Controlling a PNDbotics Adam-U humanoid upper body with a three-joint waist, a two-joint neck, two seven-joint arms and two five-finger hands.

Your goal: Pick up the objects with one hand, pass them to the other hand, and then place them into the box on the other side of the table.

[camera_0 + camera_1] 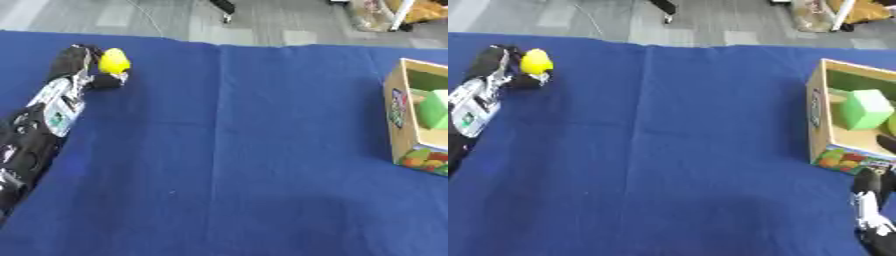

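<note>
Yellow object [114, 61]: small, rounded, at about 10 o'clock on the table, near the far left edge; held at the tip of the left hand.
Left hand [80, 67]: black, at 10 o'clock; fingers and thumb curled round the yellow object, which shows against their right side.
Left arm [39, 131]: black and silver, running from the 8 o'clock edge up toward the hand, lying low over the cloth.
Box [819, 120]: open cardboard box at 3 o'clock, on the right edge of the table, well apart from the yellow object; printed fruit picture on its near wall.
Green block [863, 110]: light green, cube-like, lying inside the box.
Right hand [870, 200]: at 5 o'clock in the right eye view, just below the box's near corner; whether its fingers are straight or curled I cannot tell.
Table [236, 150]: covered with a blue cloth, a crease running from 12 to 6 o'clock.
Floor [175, 17]: grey, beyond the far edge at 12 o'clock.
</note>
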